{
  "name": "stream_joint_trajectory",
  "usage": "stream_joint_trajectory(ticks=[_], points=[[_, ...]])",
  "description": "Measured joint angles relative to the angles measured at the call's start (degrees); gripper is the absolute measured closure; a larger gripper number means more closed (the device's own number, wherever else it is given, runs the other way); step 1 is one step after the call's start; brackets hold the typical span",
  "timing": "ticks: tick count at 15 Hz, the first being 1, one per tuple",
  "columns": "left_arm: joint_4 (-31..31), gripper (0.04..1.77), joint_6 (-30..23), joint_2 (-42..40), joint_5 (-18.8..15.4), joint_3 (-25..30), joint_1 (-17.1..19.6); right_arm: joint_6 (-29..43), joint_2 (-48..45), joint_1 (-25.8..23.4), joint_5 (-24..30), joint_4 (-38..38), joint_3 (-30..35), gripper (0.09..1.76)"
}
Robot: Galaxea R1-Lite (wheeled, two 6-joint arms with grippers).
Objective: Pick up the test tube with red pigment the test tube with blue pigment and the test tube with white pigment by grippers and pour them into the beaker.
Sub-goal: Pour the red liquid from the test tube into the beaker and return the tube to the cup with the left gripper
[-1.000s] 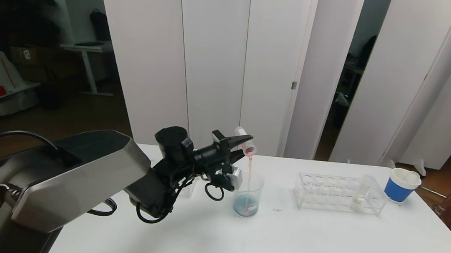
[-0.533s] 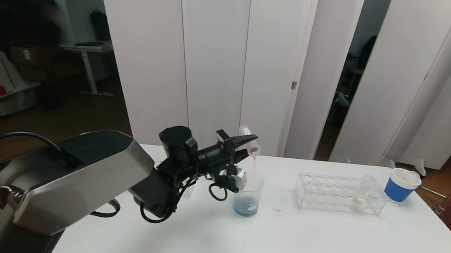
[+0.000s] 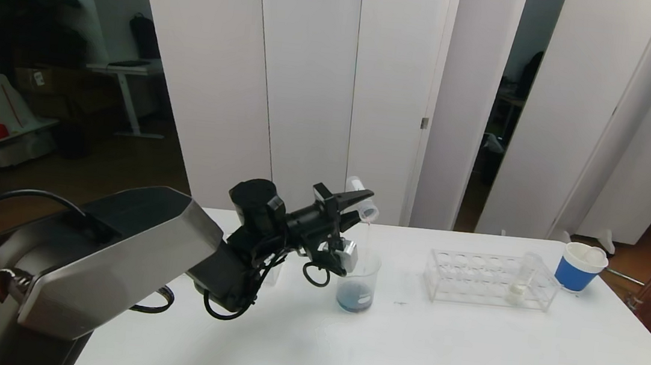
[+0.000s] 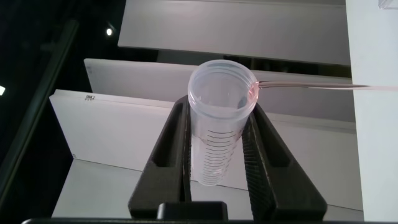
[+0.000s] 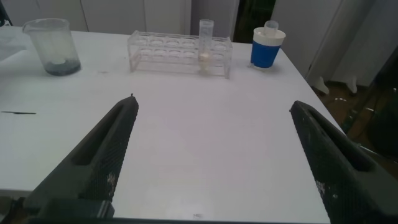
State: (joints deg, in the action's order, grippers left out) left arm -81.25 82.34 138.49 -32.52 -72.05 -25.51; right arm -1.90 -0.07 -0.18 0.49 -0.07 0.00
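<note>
Head view: my left arm reaches forward over the white table (image 3: 464, 354), forearm rising toward the clear glass beaker with the flared rim (image 3: 358, 282). The left gripper (image 3: 359, 203), a black two-fingered claw, is clamped on a small clear plastic test tube (image 3: 362, 201), tipped mouth-down just above the beaker. A thin pinkish thread of liquid falls from the tube's lip into the beaker, which holds dark blue liquid at its bottom. Right of the beaker stands a clear plastic tube rack (image 3: 490, 279); the test tube with pale whitish pigment (image 3: 523, 277) stands upright in its far-right end. Beyond the rack, a white paper cup with a blue band (image 3: 578, 267).

Left wrist view: black fingers (image 4: 261, 162) press both sides of the tube (image 4: 219, 118); printed graduation lines run down its wall, no readable figures. A pink stream leaves the rim.

Right wrist view: the right gripper (image 5: 217, 155) hangs low over the table's near edge, well apart from the beaker (image 5: 53, 46), fingers spread wide, nothing between them. Rack (image 5: 180, 51), white tube (image 5: 205, 40) and cup (image 5: 266, 46) lie ahead.
</note>
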Motion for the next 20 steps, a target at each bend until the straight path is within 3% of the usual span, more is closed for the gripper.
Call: stream_joint_trajectory(ticks=[15, 17, 20], points=[[0.63, 1.24, -1.05, -3.54, 0.61, 1.02, 0.4, 0.0, 0.0, 0.0, 0.02, 0.0, 0.0, 0.1], [0.85, 1.24, -5.96, -4.97, 6.01, 1.66, 0.35, 0.0, 0.0, 0.0, 0.02, 0.0, 0.0, 0.1], [3.3, 1.24, -19.47, -8.25, 23.27, 2.8, -0.91, 0.01, 0.0, 0.0, 0.02, 0.0, 0.0, 0.1]])
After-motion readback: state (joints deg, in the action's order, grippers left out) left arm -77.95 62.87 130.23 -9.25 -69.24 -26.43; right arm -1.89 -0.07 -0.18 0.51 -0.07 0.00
